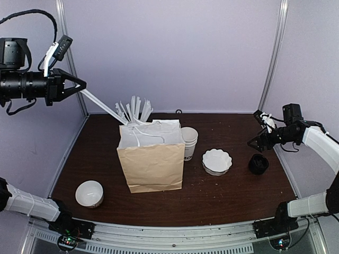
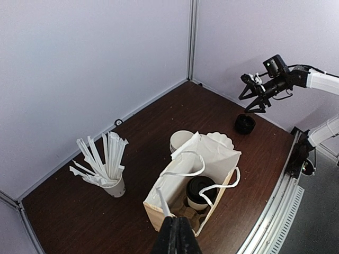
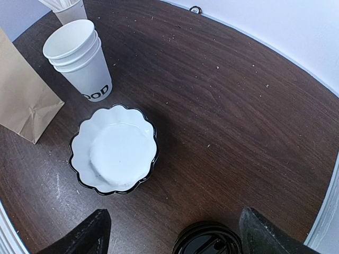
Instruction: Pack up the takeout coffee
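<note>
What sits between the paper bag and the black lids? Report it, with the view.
A white scalloped dish sits between the paper bag and the black lids, apart from both; the top view shows it.

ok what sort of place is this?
Probably a lab robot cell staged as a cafe counter: bare panel walls, paper bag holding the takeout coffee, stack of paper cups, wrapped straws.
</note>
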Available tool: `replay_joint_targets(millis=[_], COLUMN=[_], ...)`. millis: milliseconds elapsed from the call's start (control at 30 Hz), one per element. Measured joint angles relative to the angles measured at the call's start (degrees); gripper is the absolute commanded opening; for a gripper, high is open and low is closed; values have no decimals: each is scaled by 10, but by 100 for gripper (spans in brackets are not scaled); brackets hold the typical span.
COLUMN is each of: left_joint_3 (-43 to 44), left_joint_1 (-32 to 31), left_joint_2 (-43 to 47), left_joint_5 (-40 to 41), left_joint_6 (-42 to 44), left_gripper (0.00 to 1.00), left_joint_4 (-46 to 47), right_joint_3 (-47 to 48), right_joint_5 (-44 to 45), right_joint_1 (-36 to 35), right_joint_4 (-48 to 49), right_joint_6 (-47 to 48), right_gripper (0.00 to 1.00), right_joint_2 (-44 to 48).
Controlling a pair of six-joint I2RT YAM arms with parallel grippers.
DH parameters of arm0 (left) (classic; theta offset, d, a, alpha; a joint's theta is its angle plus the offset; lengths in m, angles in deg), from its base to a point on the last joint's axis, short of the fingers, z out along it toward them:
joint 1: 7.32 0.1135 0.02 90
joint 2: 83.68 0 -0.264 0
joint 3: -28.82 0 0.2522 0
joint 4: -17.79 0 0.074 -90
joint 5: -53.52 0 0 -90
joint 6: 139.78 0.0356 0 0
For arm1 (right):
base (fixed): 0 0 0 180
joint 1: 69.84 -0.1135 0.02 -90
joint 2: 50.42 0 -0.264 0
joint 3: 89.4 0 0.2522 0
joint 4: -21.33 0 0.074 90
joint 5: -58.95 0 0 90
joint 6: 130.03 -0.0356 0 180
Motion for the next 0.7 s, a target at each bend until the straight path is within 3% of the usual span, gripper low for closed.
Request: replay_joint_targets(millis=[300,700], left_joint_3=[1,-133], left_joint_1=[0,0], left_joint_2=[13,11], left_joint_5=[-3,-64], left_joint_6=[-21,-46], left_gripper=[0,0], left_joint_4=[-10,29], right_joint_3=[0,0], right_joint_5=[0,0], right_joint_1=[0,0], right_joint_4=[0,-2], right_joint_6=[2,5], right_gripper=[88,88], right_joint_2=[0,-3])
